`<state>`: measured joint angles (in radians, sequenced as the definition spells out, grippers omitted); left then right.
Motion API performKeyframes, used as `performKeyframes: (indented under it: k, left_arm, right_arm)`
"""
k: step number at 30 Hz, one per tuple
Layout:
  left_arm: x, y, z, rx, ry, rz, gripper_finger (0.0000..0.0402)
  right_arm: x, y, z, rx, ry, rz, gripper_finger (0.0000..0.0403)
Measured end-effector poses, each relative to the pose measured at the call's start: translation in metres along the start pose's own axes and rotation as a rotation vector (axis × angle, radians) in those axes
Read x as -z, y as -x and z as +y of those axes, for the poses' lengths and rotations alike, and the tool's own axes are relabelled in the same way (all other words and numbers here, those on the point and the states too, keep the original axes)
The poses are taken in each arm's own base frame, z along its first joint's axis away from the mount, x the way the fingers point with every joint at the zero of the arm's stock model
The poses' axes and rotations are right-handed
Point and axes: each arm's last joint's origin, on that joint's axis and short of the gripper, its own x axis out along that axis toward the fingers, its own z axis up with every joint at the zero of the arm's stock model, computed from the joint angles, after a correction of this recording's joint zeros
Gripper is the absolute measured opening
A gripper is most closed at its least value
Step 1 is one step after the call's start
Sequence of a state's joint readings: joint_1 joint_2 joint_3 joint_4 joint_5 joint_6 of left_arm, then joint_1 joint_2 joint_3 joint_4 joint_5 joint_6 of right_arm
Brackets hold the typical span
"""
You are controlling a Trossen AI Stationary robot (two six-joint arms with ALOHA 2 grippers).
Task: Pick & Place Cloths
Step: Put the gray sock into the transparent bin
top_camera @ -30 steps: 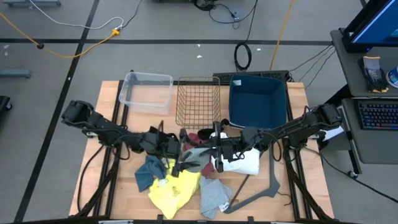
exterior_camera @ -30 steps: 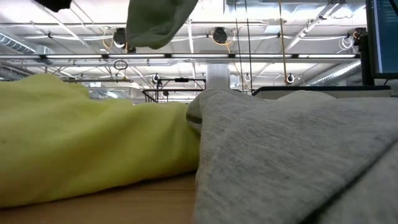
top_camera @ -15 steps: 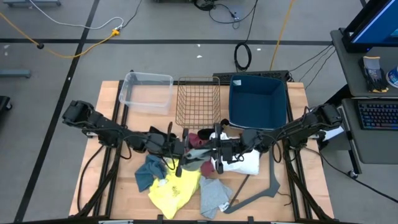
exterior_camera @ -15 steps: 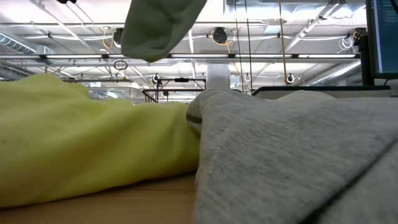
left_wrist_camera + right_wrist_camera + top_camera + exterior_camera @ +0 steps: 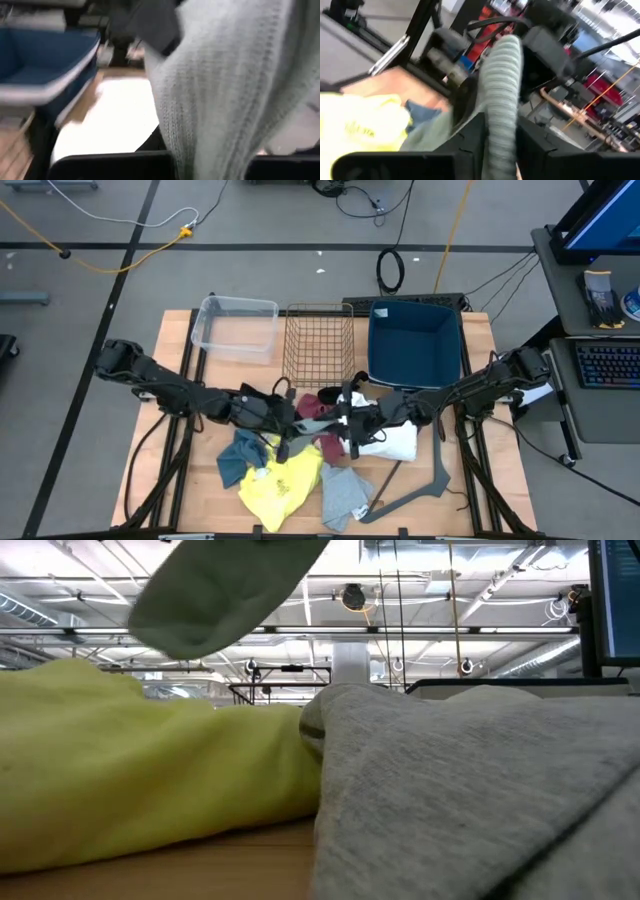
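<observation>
Grey cloth (image 5: 312, 423) seemingly spans left gripper (image 5: 297, 424), right gripper (image 5: 340, 420).

We find no text that we can read. The yellow cloth (image 5: 362, 127) bears a small dark print in the right wrist view, but its letters are too blurred to make out, and nothing else carries a legible label.
</observation>
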<state>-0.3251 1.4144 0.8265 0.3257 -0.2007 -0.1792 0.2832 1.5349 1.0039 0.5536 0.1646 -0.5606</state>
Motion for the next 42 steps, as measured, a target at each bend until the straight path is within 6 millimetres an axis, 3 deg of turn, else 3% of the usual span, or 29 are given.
performKeyframes:
  k: [9, 17, 24, 32, 42]
  left_arm:
    - [-0.013, 0.035, 0.005, -0.198, 0.051, 0.025, 0.0002]
    - [-0.033, 0.073, 0.018, -0.395, 0.025, -0.041, 0.0001]
    - [-0.049, 0.101, 0.036, -0.587, -0.03, -0.114, 0.0001]
    - [-0.063, 0.124, 0.067, -0.827, -0.075, -0.157, 0.0]
    - [-0.069, 0.14, 0.118, -1.105, -0.131, -0.097, 0.0]
  right_arm:
    - [0.014, 0.001, 0.008, -0.081, -0.061, 0.148, 0.0143]
    - [0.024, 0.01, 0.017, -0.159, -0.05, 0.31, 0.0151]
    - [0.02, 0.024, 0.017, -0.139, -0.03, 0.404, 0.0139]
    - [0.007, 0.054, 0.003, -0.147, -0.073, 0.423, 0.0114]
    - [0.011, 0.103, -0.006, -0.106, -0.141, 0.355, 0.0021]
